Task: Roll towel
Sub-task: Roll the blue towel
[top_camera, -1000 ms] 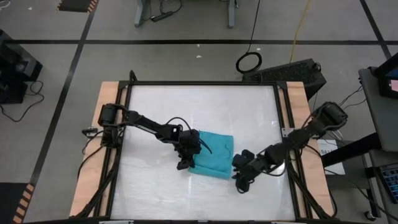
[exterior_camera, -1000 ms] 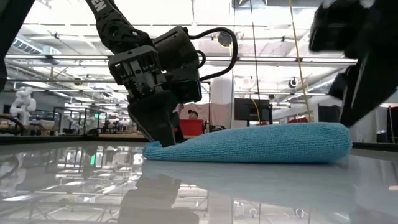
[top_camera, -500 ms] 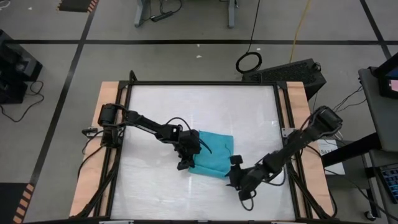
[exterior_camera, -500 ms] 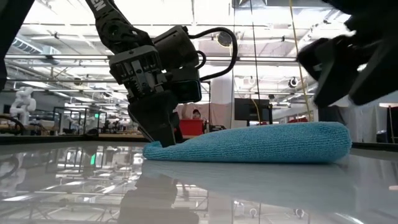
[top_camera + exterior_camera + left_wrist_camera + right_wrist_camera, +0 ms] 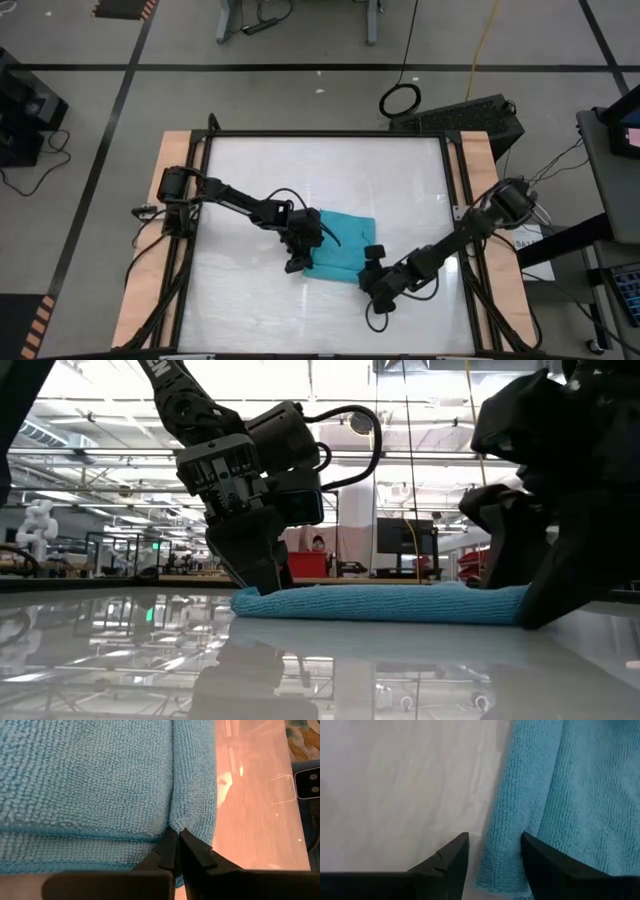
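The towel (image 5: 342, 251) lies folded near the middle of the white surface (image 5: 250, 170), slightly toward my right side, with a doubled edge running along its near side. My left end effector (image 5: 297, 262) sits at the towel's left near corner, pointed down at the surface; in the left wrist view my two fingers (image 5: 176, 851) are pressed together with a fold of the towel (image 5: 100, 785) pinched at their tips, so this end effector is closed on the towel. In the low view the left end effector (image 5: 262, 586) meets the towel (image 5: 380, 603) at its left end, and the cloth lies low and flat across the surface from there. My right end effector (image 5: 373, 284) is at the towel's right near corner, with the right arm reaching in from the right rail of the surface. In the right wrist view my right fingers (image 5: 451, 861) stand apart, one over bare surface (image 5: 395, 785) and the other over the towel's edge (image 5: 540, 795), with the corner of the cloth lying in the gap between them; this end effector is open and grips nothing. In the low view the right end effector (image 5: 545, 580) covers the towel's right end.
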You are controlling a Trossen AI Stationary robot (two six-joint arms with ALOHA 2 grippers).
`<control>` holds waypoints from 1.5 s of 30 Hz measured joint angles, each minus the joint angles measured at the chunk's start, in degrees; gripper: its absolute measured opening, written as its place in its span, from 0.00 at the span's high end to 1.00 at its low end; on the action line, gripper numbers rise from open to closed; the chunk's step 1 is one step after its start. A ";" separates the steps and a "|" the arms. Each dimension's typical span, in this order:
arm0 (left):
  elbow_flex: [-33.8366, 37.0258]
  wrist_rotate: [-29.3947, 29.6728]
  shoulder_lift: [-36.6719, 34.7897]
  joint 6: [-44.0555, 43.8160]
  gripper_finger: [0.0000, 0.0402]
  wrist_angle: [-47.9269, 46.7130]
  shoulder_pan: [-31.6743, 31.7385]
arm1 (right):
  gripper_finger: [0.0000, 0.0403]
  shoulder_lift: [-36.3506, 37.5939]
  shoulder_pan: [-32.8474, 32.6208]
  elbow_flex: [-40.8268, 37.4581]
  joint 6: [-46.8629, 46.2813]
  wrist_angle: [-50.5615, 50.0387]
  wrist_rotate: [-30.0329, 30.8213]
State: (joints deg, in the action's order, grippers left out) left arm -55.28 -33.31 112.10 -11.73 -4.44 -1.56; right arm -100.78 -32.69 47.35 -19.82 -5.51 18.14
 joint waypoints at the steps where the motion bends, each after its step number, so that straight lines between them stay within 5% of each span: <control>1: 0.01 -0.04 0.01 0.07 0.96 -0.02 0.00 | 0.58 -0.25 0.00 0.00 -0.57 -0.03 0.16; 8: 0.13 -1.76 -1.26 1.74 0.92 -0.22 0.15 | 0.74 -0.80 0.07 0.02 -4.42 -0.21 0.08; 14: 0.43 -0.47 -5.47 4.86 0.68 -3.58 0.42 | 0.97 -0.86 0.15 0.00 -8.45 -0.23 0.04; 20: 0.32 2.23 -11.94 11.10 0.49 -10.59 2.08 | 0.97 -0.90 0.15 -0.07 -11.51 -0.01 -0.01; 27: 0.25 11.26 -18.20 23.55 0.47 -11.25 -2.72 | 0.99 -0.95 0.17 -0.16 -13.89 0.87 -0.25; 34: 0.23 22.67 -15.45 33.52 0.47 -5.89 -10.30 | 0.99 -1.02 0.15 -0.19 -15.54 1.42 -0.48; 45: 0.14 25.41 -7.09 38.99 0.47 -2.69 -11.54 | 0.99 -1.06 0.31 -0.26 -16.70 2.32 -0.66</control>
State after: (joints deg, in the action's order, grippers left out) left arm -55.13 -7.90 105.01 27.27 -7.13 -13.10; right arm -101.84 -32.38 47.09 -36.52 -3.19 17.47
